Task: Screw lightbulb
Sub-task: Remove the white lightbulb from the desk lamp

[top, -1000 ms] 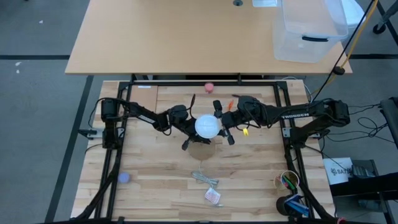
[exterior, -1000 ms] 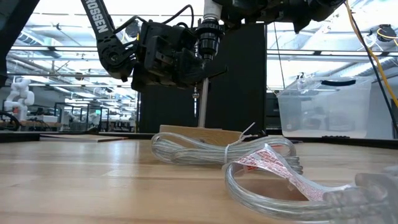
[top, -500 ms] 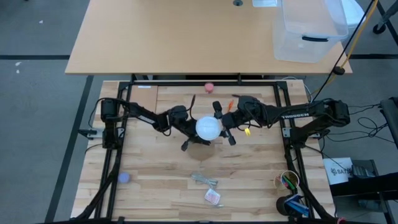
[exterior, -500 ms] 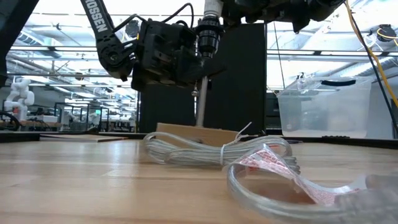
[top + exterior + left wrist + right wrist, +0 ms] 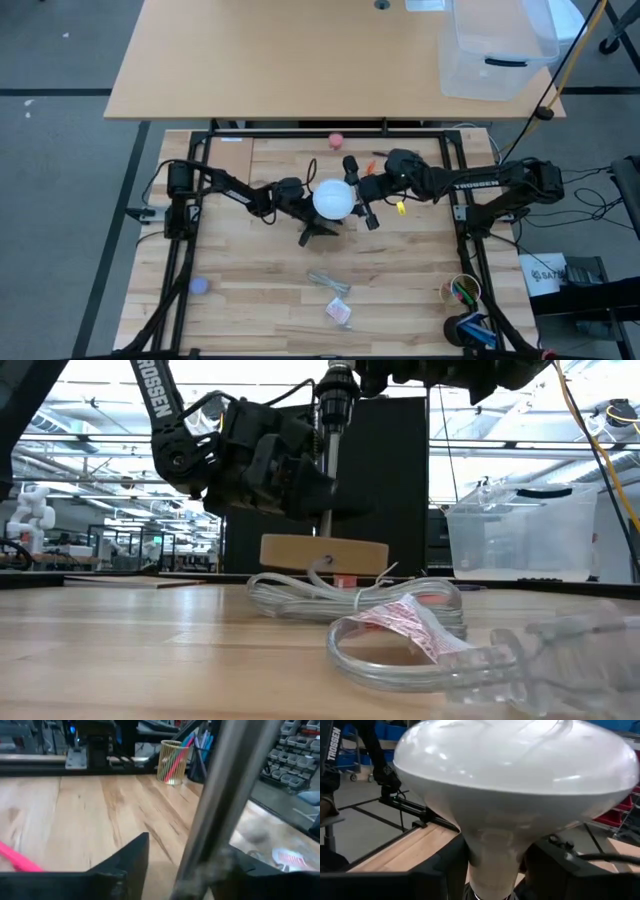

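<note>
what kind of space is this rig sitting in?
Most likely a robotics lab or workshop. Two Trossen arms are mounted on a framed wooden workbench. Behind it, the low view shows an open hall with ceiling trusses and another white robot. The left wrist view catches wall-mounted parts bins.

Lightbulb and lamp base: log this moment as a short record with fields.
bulb: white frosted lightbulb, globe up, over the table's middle
right hand: right hand clamped on the bulb's neck
left hand: left hand at the thin metal post
base: round wooden disc, raised off the wooden table
foreground: coiled clear cable lying on the table
</note>
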Controlling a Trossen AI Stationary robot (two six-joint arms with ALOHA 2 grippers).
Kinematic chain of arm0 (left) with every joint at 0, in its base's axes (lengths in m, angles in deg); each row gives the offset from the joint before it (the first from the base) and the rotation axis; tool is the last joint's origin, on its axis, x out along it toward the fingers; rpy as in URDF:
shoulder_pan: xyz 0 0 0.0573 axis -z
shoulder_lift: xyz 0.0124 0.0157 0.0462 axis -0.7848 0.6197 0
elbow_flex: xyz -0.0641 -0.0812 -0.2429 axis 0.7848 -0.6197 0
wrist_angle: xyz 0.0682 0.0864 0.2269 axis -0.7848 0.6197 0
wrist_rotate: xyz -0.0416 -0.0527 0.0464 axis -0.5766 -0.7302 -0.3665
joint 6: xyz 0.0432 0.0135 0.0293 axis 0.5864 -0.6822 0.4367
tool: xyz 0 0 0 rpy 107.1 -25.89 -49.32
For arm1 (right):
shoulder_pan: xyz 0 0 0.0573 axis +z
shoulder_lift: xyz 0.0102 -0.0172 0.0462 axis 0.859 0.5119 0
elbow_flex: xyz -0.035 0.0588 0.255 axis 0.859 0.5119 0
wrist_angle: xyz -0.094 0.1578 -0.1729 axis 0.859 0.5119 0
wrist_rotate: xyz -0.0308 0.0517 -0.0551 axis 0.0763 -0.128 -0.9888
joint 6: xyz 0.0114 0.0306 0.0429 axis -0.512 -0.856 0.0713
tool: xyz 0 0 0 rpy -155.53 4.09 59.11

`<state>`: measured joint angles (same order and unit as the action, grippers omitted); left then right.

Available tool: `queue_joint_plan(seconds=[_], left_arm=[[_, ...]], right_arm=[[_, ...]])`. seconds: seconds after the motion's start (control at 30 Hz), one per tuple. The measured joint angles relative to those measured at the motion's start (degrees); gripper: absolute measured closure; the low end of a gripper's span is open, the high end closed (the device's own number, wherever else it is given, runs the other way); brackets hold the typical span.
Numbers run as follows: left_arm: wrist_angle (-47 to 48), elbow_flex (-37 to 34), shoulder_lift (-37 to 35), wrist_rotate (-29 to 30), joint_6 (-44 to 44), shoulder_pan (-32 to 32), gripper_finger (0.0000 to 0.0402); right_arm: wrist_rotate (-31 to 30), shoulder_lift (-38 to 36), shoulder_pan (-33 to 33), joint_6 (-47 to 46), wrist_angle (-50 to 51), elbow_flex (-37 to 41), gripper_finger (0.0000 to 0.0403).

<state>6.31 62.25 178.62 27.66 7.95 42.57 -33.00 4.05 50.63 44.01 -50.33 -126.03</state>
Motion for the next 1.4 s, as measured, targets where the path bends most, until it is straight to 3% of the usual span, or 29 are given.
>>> queue_joint_plan(seconds=[0.13,0.27,0.37,0.57,0.97,1.4], left_arm=[[-0.31,0.04,-0.14,0.17,0.81,-0.42,0.0199],[-0.14,0.07,-0.14,0.17,1.32,-0.52,0.0209],[0.13,0.07,-0.16,0.17,2.57,-0.48,0.0251],[0.25,0.16,-0.23,0.12,6.11,-0.47,0.0374],[2.91,0.18,-0.34,1.17,7.38,-0.54,0.0377],[5.30,0.27,-0.34,2.75,8.50,-0.65,0.0377]], right_arm=[[0.02,0.02,0.00,-0.61,0.56,0.03,0.0233],[0.04,0.07,0.00,-1.56,1.20,0.07,0.0233],[0.05,0.09,-0.04,-1.91,1.70,0.09,0.0233],[-0.66,0.15,-0.07,-2.76,2.35,0.11,0.0233],[-2.86,0.20,0.02,-3.70,4.09,0.17,0.0230],[-2.99,0.24,0.07,-5.48,3.91,0.22,0.0149]])
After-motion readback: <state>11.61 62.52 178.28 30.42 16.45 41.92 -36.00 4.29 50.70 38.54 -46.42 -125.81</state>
